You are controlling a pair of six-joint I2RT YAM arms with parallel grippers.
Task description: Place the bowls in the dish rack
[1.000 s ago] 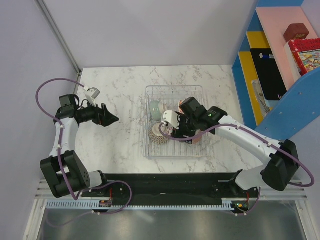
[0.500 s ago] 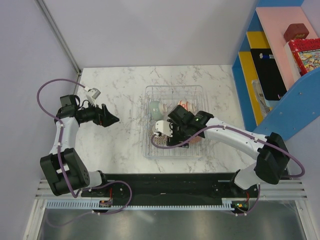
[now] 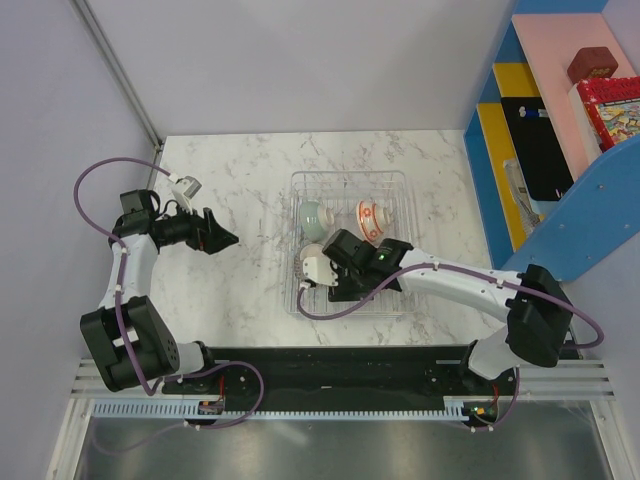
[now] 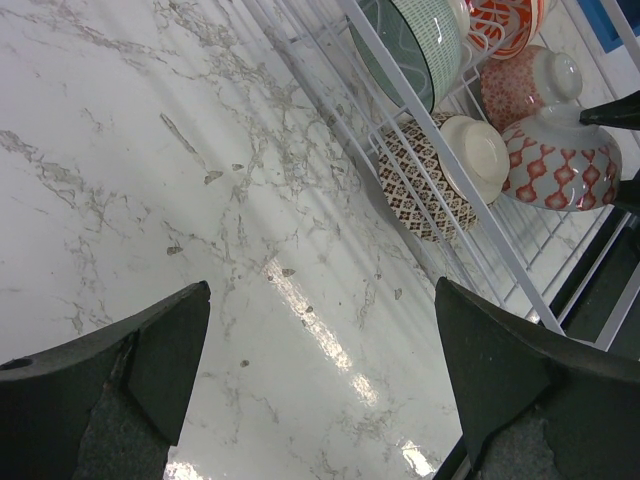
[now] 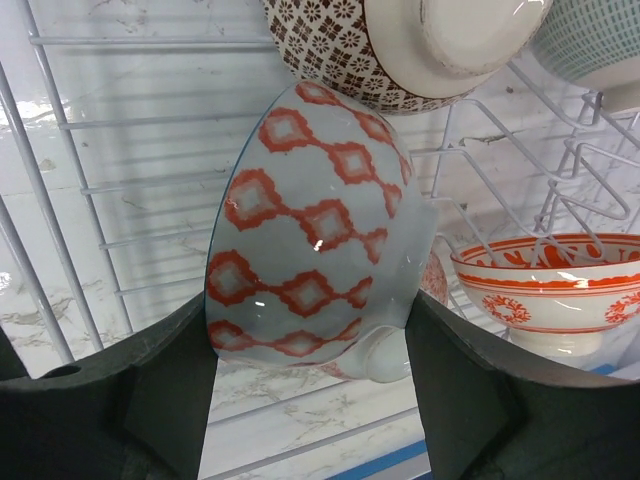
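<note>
The silver wire dish rack (image 3: 395, 185) stands mid-table. It holds a pale green bowl (image 3: 313, 215), an orange-red-and-white bowl (image 3: 368, 217), a brown-patterned bowl (image 5: 350, 50) and a pink-patterned bowl (image 4: 525, 85). My right gripper (image 3: 322, 275) is low over the rack's near left part. It is shut on a white bowl with red diamonds (image 5: 300, 260), tipped on its side, with one finger (image 5: 150, 400) on each side. My left gripper (image 3: 225, 238) is open and empty over bare marble left of the rack, its fingertips (image 4: 180, 320) wide apart.
A blue and pink shelf unit (image 3: 545, 150) with boxes stands at the right edge of the table. Walls close the back and the left. The marble table (image 3: 230, 290) runs to the arm bases at the near edge.
My right gripper has turned and come down lower over the rack with the red-diamond bowl, uncovering the orange-red bowl at the rear right. The left arm has not moved.
</note>
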